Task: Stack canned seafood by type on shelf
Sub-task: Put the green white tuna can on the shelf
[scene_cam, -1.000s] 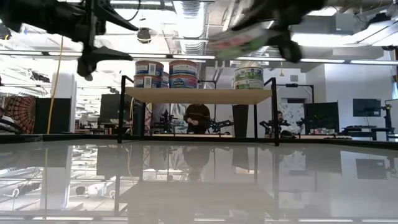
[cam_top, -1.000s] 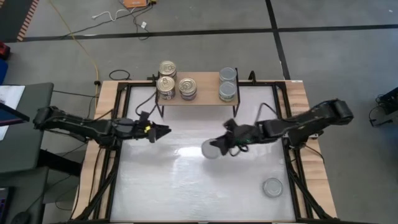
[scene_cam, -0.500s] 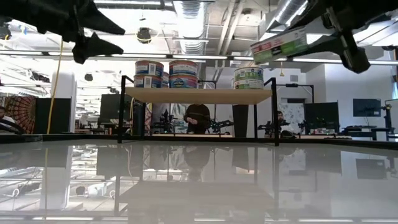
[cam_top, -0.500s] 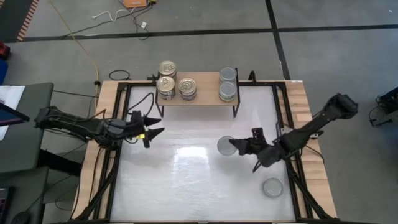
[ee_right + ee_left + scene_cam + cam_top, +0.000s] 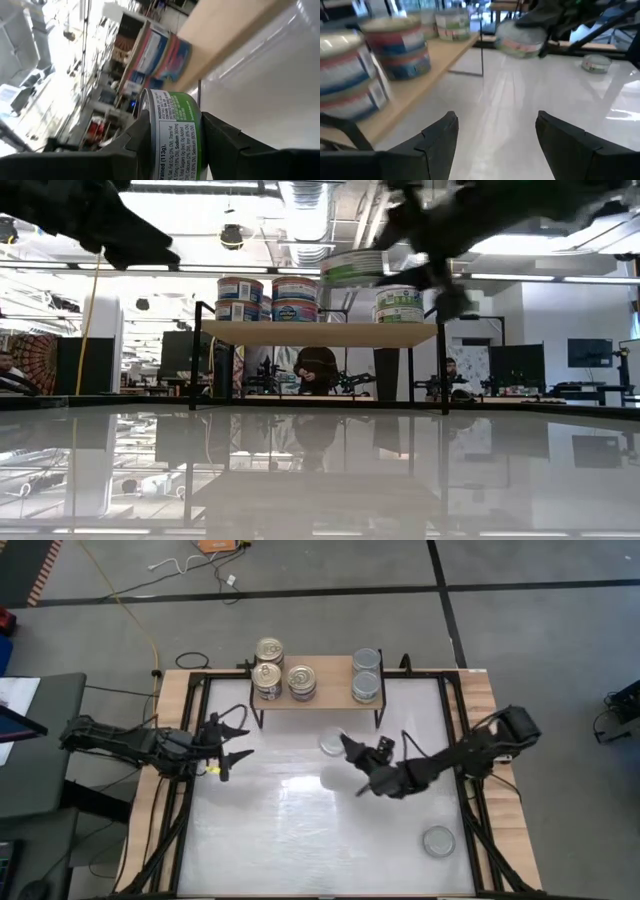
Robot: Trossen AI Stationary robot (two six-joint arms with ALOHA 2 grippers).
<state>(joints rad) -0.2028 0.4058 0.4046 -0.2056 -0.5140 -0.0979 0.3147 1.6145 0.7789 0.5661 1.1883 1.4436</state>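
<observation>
My right gripper is shut on a silver-lidded, green-labelled can in the air just in front of the shelf, a light-wood board on thin black legs. On the shelf, gold-lidded cans stand at the left end, some stacked, and silver-lidded cans stand at the right end. One more silver can sits on the table near the right near corner. My left gripper hovers open left of the shelf and holds nothing. My right gripper pinches the can's side wall between its two fingers, one on each opposite side. The fingers come nearly level from the table's right and near side. The can is lifted clear, about level with the shelf cans, lid up.
The shelf stands at the table's far edge, with a bare stretch of board between the two can groups. Black frame rails run along both sides of the white tabletop. People and furniture show in the room beyond.
My right gripper has carried the can first toward the table's right, then back left and toward the far edge, up to the shelf front; the can, tilted before, now sits about level. My left gripper has drawn back toward the table's left edge.
</observation>
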